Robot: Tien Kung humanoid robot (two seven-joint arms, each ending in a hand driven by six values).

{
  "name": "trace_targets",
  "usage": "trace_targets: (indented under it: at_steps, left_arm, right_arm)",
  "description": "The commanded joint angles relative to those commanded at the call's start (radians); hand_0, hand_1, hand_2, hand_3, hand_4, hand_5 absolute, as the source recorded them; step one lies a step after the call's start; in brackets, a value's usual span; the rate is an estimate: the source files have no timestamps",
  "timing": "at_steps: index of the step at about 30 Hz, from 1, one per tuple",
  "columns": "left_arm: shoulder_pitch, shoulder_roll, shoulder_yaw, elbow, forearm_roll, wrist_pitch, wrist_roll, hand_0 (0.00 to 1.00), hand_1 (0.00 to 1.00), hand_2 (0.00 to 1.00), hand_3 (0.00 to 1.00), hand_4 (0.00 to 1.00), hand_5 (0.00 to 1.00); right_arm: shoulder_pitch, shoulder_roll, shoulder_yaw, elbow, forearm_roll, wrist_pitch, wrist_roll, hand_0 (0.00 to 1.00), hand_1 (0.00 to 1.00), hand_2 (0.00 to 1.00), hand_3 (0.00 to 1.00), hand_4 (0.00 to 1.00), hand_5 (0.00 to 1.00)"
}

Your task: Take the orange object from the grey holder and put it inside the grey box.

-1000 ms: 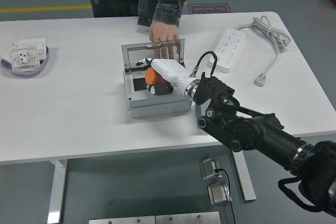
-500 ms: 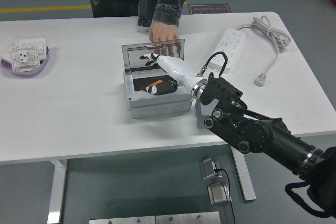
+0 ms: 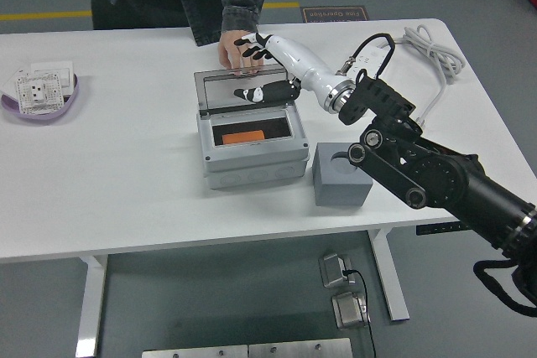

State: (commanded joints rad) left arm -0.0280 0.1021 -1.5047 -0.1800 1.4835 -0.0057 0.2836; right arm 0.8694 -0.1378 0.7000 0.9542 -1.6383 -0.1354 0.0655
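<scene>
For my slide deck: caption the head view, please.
Orange object lies inside grey box; open right hand above its lid, holder empty.

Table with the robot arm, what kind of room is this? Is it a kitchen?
Probably not a kitchen: more likely a robot lab or workshop. The white table holds a grey box, a power strip and a wall socket, and yellow tape marks the grey floor.

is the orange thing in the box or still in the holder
In the box: the orange object lies inside the grey box, and the grey holder beside it sits empty.
</scene>
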Motion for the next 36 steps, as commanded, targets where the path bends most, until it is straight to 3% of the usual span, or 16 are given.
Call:
trace_targets:
  at_steps: [9, 12, 17, 29, 36]
  left_arm:
    - [-0.014, 0.01, 0.005, 0.0, 0.011, -0.004, 0.0, 0.693, 0.683, 0.684, 0.802, 0.733, 0.381]
    - [-0.014, 0.01, 0.006, 0.0, 0.012, -0.004, -0.001, 0.693, 0.683, 0.684, 0.802, 0.733, 0.379]
    - [-0.007, 0.007, 0.003, 0.0, 0.014, -0.004, 0.001, 0.693, 0.684, 0.684, 0.803, 0.73, 0.373]
    - [-0.005, 0.006, 0.014, 0.0, -0.005, -0.002, -0.007, 0.693, 0.683, 0.684, 0.803, 0.73, 0.37]
    - [-0.001, 0.003, 0.016, 0.0, -0.009, -0.002, -0.008, 0.692, 0.683, 0.684, 0.802, 0.728, 0.368]
  right_arm:
    - [0.081, 0.049, -0.031, -0.214, 0.049, -0.002, 0.042, 0.728, 0.689, 0.714, 0.809, 0.873, 0.272]
    - [0.079, 0.049, -0.044, -0.252, 0.055, -0.005, 0.042, 0.729, 0.687, 0.714, 0.803, 0.877, 0.28]
    - [0.055, 0.018, -0.096, -0.194, 0.055, -0.011, 0.025, 0.734, 0.683, 0.71, 0.8, 0.887, 0.293]
    - [0.0, -0.093, -0.171, 0.056, 0.024, -0.032, -0.013, 0.735, 0.682, 0.71, 0.8, 0.881, 0.306]
    - [-0.053, -0.119, -0.195, 0.141, 0.046, -0.046, -0.011, 0.729, 0.68, 0.71, 0.8, 0.866, 0.307]
